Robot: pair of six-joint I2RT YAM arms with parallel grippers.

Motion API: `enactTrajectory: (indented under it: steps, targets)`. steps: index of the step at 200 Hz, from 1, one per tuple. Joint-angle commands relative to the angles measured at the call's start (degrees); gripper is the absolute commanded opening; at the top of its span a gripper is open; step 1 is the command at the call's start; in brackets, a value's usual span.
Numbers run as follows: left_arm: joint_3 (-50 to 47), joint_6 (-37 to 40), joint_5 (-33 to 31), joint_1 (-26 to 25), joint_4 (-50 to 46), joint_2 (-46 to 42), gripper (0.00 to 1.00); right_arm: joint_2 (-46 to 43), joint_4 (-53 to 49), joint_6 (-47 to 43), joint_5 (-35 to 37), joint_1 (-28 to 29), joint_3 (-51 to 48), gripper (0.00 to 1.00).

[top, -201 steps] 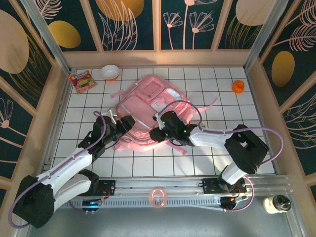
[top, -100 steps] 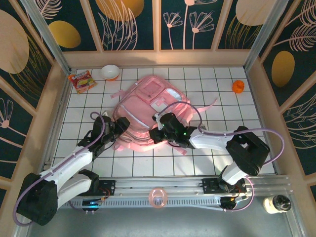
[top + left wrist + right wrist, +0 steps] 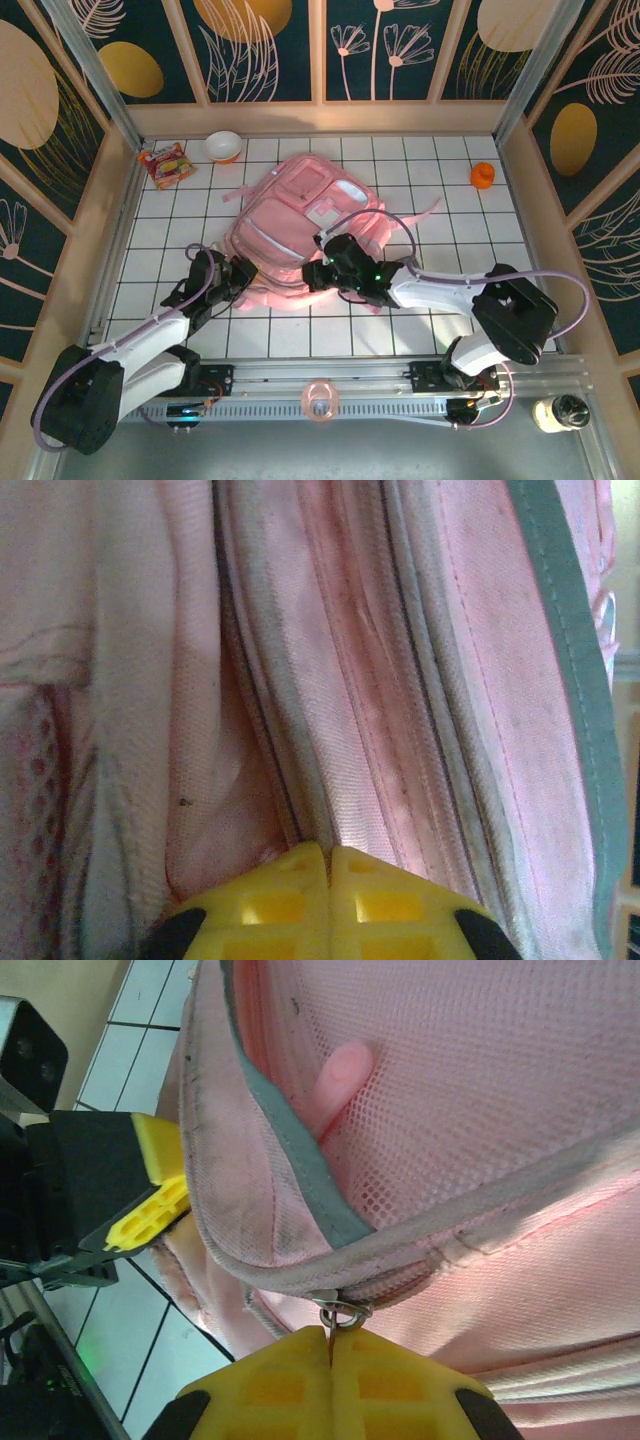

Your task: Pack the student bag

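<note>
The student bag, a big soft pink backpack, lies flat in the middle of the tiled table. My left gripper is at its near-left edge. In the left wrist view its yellow fingertips are pressed together on a fold of the bag's fabric. My right gripper sits at the bag's near edge, shut on a metal zip pull below a mesh pocket. The right wrist view also shows the left gripper beside the bag's edge.
A snack packet and a white bowl lie at the back left, and an orange object at the back right. A pink ring rests on the front rail and a jar at its right end.
My left gripper slid down and left along the bag's edge and closed. My right gripper closed on the zip pull.
</note>
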Motion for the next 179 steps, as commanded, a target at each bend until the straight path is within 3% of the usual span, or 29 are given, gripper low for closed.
enactTrajectory:
  steps: [1,72,113,127,143,166,179]
  targets:
    - [-0.89,-1.73,5.33,-0.3,4.84,2.01,0.0,2.12,5.87,5.67,-1.4,3.04,3.3,0.0]
    - [-1.04,-3.29,6.72,-0.38,7.16,1.74,0.0,11.69,17.75,15.93,-1.96,6.4,8.43,0.0]
    - [-0.23,-2.13,6.3,-0.38,5.14,0.99,0.0,12.34,17.93,15.24,-1.5,5.94,9.33,0.0]
    - [2.19,1.16,5.73,-0.37,0.21,0.21,0.18,10.84,16.36,14.74,-1.63,5.44,8.54,0.0]
    - [6.22,8.47,3.67,-0.38,-7.41,-1.73,0.31,9.4,16.28,16.05,-2.92,4.18,6.9,0.0]
    - [10.17,19.26,0.36,-0.37,-13.05,-6.61,0.45,8.23,17.07,19.18,-5.19,2.63,5.62,0.0]
    - [11.28,25.88,-0.57,-0.38,-13.16,-9.69,0.47,8.04,17.65,20.99,-6.71,1.91,5.62,0.0]
